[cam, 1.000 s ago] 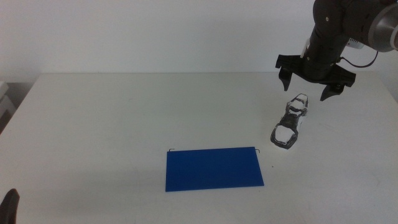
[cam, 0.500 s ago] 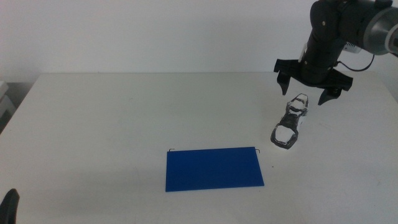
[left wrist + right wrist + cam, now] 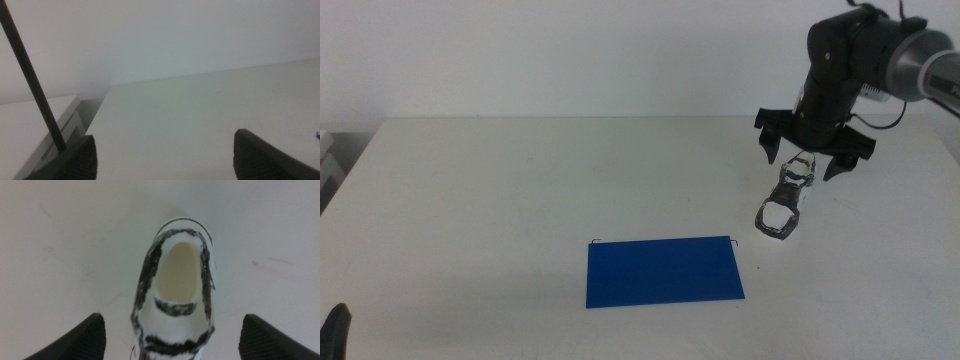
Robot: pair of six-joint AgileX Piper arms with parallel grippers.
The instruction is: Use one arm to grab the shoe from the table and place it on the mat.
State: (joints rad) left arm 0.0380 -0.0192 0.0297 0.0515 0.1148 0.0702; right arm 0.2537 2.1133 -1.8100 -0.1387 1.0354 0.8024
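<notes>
Before a plain pale wall, the white table (image 3: pixel 520 200) is carrying the blue mat (image 3: pixel 664 271) and, right of it, the black-and-white shoe (image 3: pixel 785 200), the right gripper (image 3: pixel 810 155) hanging wide-jawed over its heel.

Bright, even, nearly shadowless light; soft blur in both wrist views.

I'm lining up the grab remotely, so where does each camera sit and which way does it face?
Middle view: sits in front, looking forward and down over the table; shows the mat, the shoe and the right claw open above the shoe's heel end.
Left wrist view: on the waiting left arm, facing across bare table toward the wall; its own left claw shows open.
Right wrist view: on the right arm, looking straight down into the shoe between its own jaws.
Shared: middle and right wrist views both show the shoe.
</notes>
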